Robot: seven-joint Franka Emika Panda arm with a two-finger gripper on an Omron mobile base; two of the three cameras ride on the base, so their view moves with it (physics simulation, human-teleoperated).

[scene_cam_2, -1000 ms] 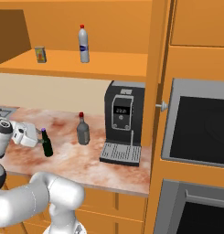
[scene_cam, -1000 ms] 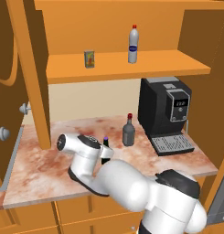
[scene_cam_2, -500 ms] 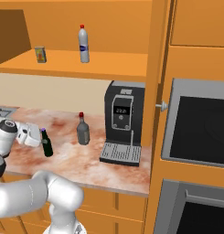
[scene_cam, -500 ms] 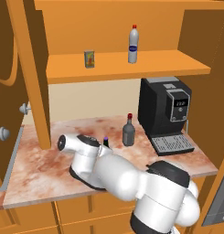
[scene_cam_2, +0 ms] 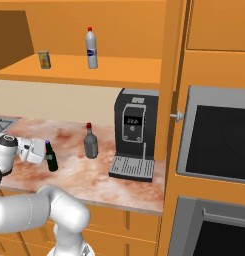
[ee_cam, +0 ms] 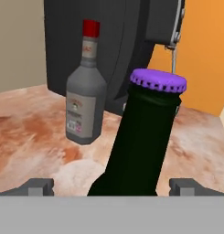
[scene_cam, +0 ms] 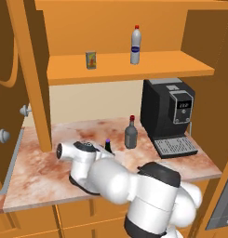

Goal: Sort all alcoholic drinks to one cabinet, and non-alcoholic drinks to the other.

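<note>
Jaws stand wide, one tip either side of the slim dark green-black glass beer bottle with purple crimped cap (ee_cam: 145, 137), upright on the mottled reddish marble table (scene_cam: 41, 172). Just beyond stands the squat grey glass bottle with red cap (ee_cam: 85, 96), before the black coffee machine (scene_cam_2: 135, 132). Base views show the shelf (scene_cam: 129, 67) above, carrying a small yellow-green juice carton (scene_cam: 90, 60) and a tall white plastic bottle with blue label (scene_cam: 136, 45).

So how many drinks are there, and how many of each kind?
Glass bottles on the counter: 2, the dark beer bottle and the grey bottle
Plastic bottles on the shelf: 1, the white bottle
Juice cartons on the shelf: 1, the yellow-green carton
Total: 4 drinks
</note>
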